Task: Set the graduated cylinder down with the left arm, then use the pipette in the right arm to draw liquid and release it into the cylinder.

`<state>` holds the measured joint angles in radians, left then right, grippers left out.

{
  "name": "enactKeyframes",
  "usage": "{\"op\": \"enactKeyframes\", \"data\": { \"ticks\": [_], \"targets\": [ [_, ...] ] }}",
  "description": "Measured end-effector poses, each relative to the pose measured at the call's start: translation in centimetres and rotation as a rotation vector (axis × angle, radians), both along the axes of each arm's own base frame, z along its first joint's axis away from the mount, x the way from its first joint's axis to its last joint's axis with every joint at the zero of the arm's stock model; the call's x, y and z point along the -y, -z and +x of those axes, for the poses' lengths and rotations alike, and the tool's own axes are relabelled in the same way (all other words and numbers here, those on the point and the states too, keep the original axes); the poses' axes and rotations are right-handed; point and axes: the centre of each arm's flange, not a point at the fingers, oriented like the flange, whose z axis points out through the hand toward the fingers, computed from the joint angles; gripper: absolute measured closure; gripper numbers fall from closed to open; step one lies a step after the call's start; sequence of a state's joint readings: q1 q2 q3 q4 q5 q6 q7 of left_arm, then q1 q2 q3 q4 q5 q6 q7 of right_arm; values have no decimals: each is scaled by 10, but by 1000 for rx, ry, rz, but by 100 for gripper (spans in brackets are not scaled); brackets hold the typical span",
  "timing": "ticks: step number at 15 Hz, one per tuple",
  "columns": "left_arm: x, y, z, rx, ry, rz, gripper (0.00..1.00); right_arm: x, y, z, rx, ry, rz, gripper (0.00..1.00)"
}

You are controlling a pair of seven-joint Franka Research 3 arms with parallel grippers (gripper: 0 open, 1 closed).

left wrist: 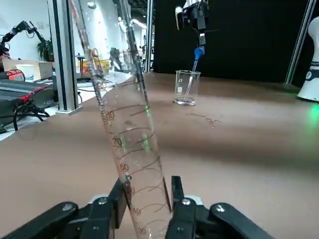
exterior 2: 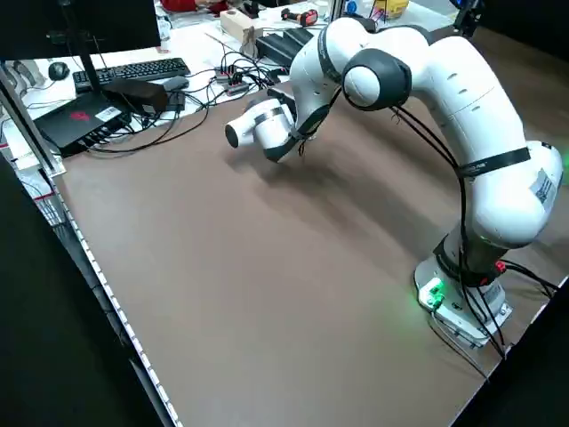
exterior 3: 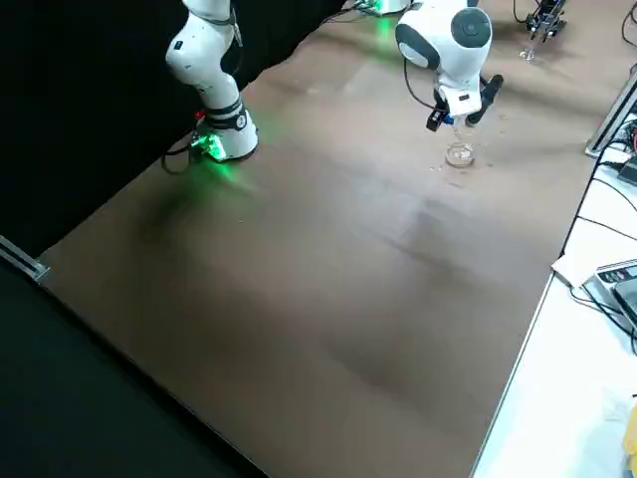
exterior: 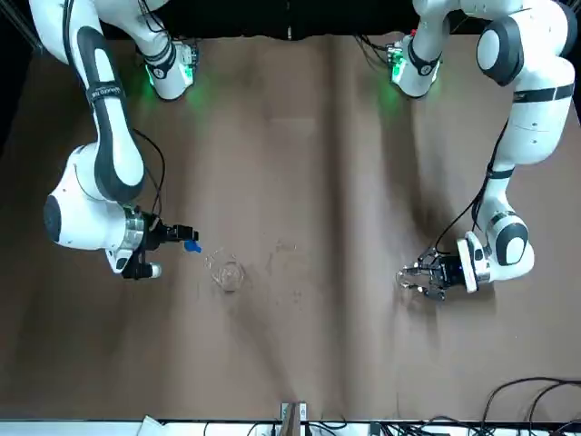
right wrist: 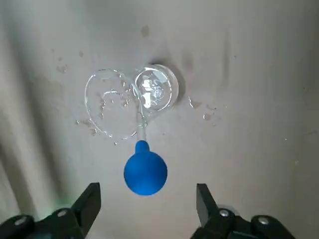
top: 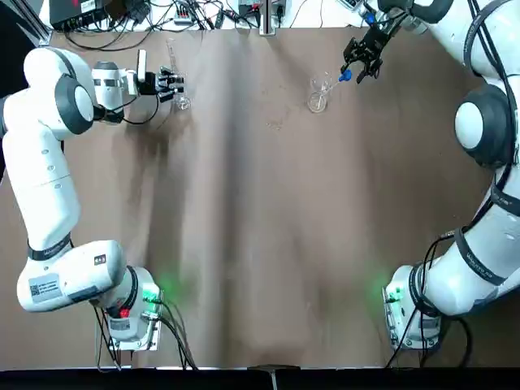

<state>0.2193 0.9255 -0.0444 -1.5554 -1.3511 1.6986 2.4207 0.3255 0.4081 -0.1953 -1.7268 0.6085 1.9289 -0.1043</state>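
"Glass cylinder [left wrist: 137, 169]: where?"

"Clasped by the left gripper [left wrist: 148, 183]; likely slippery, fragile."

"Pipette [right wrist: 141, 131]?"

"Leaned in the beaker [left wrist: 179, 93], best pinched by its soft-looking bulb [right wrist: 145, 173]; the right gripper [right wrist: 148, 188] is spread wide."

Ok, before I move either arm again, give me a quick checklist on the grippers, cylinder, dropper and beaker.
1. Left gripper closed on the cylinder, toward the table's far left: ok.
2. Cylinder's foot flat on the table: cannot tell.
3. Dropper's glass end inside the beaker: ok.
4. Right gripper, above the beaker area, closed on the blue bulb: not ok, its fingers stand open either side.
5. Liquid drawn up in the dropper: cannot tell.
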Motion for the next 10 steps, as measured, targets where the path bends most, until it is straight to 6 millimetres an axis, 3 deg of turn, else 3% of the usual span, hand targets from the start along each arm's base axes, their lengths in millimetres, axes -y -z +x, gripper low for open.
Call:
{"op": "enactKeyframes", "data": {
  "ticks": [10],
  "targets": [
    [1,-5,2,-57,-12,-6,62,1,11,4,16,6,-9,22]
  ]
}}
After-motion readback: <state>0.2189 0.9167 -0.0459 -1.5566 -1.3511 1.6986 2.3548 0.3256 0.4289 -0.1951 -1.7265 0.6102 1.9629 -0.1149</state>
